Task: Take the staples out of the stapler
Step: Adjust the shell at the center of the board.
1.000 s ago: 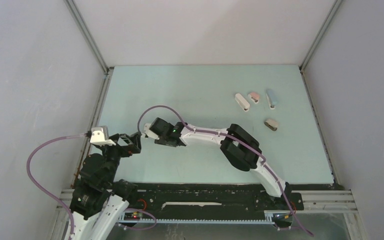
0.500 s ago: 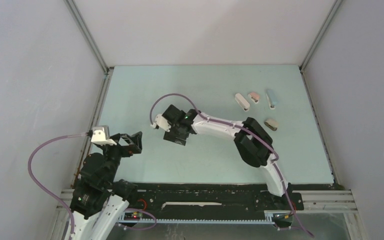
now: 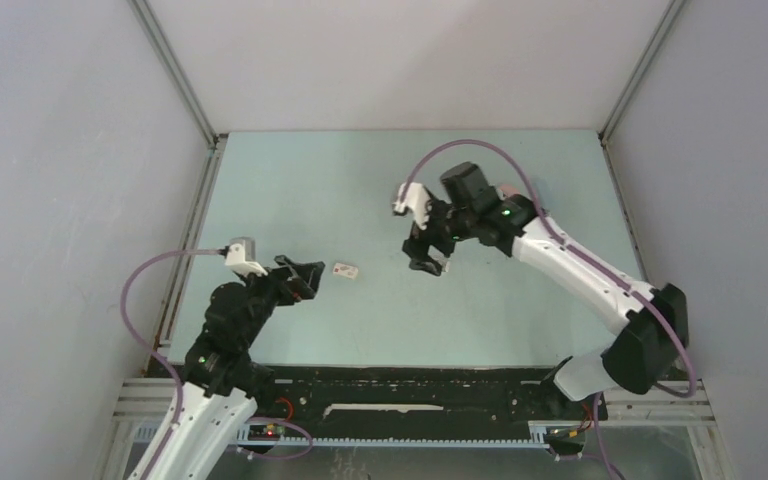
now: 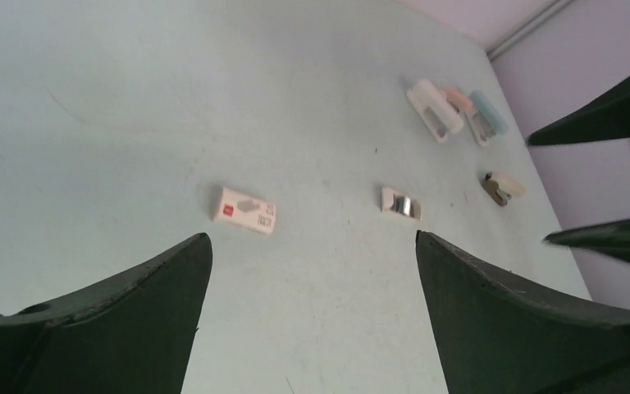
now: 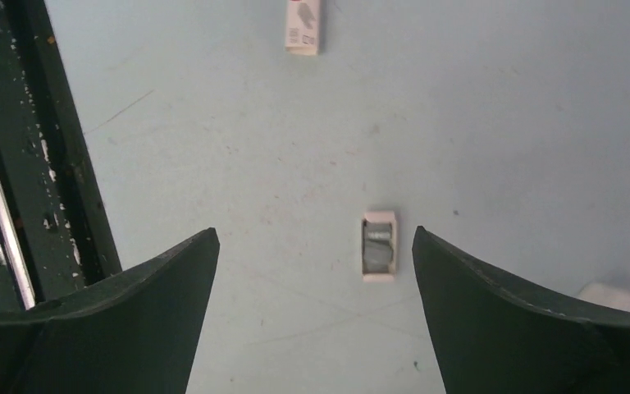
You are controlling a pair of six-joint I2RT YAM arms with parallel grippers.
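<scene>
A: Two claws to account for. What is the right one doing?

B: The right claw is spread wide, gripping nothing. The staples show between its fingers as it hangs over the middle of the table.

A: And the staples?

B: The staples are a short grey strip in a small white tray. They lie flat on the table right under that claw, closer to the finger on the right of the wrist view. The strip's long axis runs along the finger faces. By my reckoning, closing would pinch it across its narrow width after a slight shift sideways.

A: And the left claw?

B: The left claw is released too and empty, at the near left. A white box lies just ahead of it and the staples sit farther off, so the right arm is plainly nearer.

A: Where are the staplers?

B: Four staplers lie well beyond, toward the far right. I cannot tell whether any of them is loaded.
</scene>
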